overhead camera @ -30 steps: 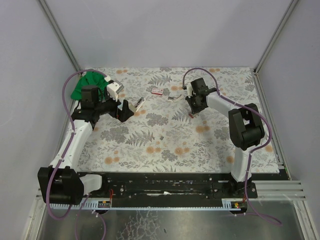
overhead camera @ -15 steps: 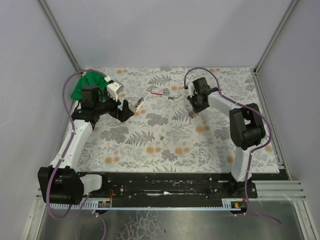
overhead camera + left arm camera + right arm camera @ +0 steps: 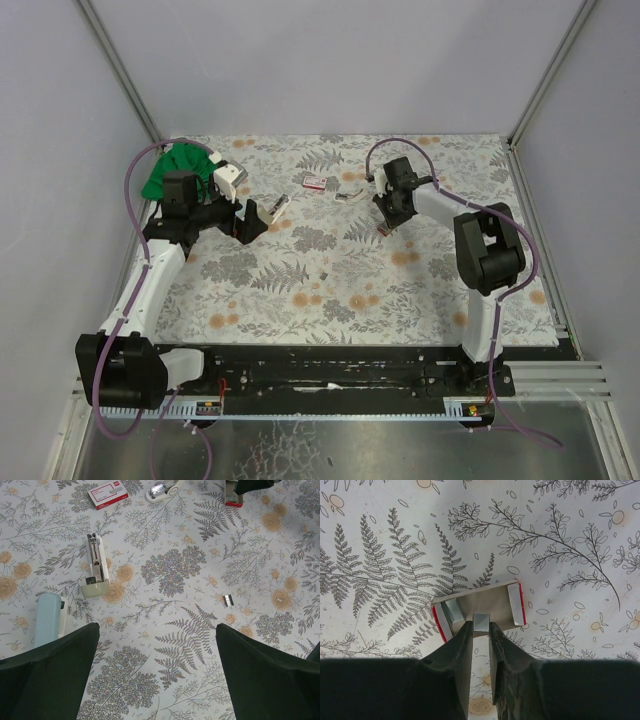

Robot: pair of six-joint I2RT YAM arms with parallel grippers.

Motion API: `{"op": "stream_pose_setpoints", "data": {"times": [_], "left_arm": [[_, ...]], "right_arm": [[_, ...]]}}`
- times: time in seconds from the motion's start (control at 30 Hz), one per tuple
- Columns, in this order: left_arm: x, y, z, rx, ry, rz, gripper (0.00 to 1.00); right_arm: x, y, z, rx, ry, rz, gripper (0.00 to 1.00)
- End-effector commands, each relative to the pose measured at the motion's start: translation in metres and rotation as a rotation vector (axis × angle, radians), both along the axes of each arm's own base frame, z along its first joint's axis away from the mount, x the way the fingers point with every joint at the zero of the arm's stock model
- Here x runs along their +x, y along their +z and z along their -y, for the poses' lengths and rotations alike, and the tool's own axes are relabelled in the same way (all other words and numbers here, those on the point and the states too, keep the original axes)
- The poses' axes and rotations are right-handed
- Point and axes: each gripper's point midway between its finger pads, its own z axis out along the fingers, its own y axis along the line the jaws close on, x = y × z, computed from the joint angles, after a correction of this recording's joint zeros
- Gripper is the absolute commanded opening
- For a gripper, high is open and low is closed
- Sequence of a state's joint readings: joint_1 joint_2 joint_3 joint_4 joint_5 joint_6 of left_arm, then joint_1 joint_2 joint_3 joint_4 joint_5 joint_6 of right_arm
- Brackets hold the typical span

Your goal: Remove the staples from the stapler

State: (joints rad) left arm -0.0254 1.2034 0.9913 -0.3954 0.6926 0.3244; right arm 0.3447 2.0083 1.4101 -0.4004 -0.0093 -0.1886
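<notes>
A cloth printed with grey ferns and orange flowers point(image 3: 400, 290) covered the table, with plain pale walls behind it. Nearest the arm bases, a tiny silvery strip of loose staples point(image 3: 228, 599) lay alone on the cloth. The left gripper point(image 3: 157, 632) hung above the cloth with its fingers spread as wide as they go, holding nothing. Just beyond its left finger lay a pale blue stapler point(image 3: 49, 620), and past that a white stapler point(image 3: 95, 567) lay swung open.

Farther right, the right gripper point(image 3: 481, 626) pointed down with its fingers drawn close together, pinching a short staple strip point(image 3: 481, 619). Under the fingertips sat a small grey tray point(image 3: 485, 600) with red sides, and one more strip point(image 3: 516, 605) lay inside it. Farthest back were a third stapler point(image 3: 162, 489) and a red-and-white box point(image 3: 107, 495).
</notes>
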Motion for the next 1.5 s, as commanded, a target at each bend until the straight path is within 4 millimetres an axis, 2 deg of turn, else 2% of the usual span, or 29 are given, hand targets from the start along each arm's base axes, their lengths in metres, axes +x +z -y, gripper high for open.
{"op": "stream_pose_setpoints", "data": {"times": [0.0,0.53,1.2,1.33,1.47], "left_arm": [[0.007,0.004,0.0,-0.016,-0.001,0.033,1.0],[0.007,0.005,0.0,-0.015,0.001,0.036,1.0],[0.007,0.005,0.0,-0.017,-0.001,0.035,1.0],[0.007,0.005,0.0,-0.018,0.001,0.033,1.0],[0.007,0.005,0.0,-0.018,0.001,0.033,1.0]], "right_arm": [[0.022,0.017,-0.005,0.02,0.01,0.069,0.24],[0.022,0.011,-0.009,0.032,0.031,0.054,0.26],[0.022,0.012,-0.013,0.049,0.042,0.049,0.29],[0.024,0.024,-0.014,0.053,0.045,0.07,0.33],[0.025,0.048,-0.016,0.077,0.047,0.107,0.38]]}}
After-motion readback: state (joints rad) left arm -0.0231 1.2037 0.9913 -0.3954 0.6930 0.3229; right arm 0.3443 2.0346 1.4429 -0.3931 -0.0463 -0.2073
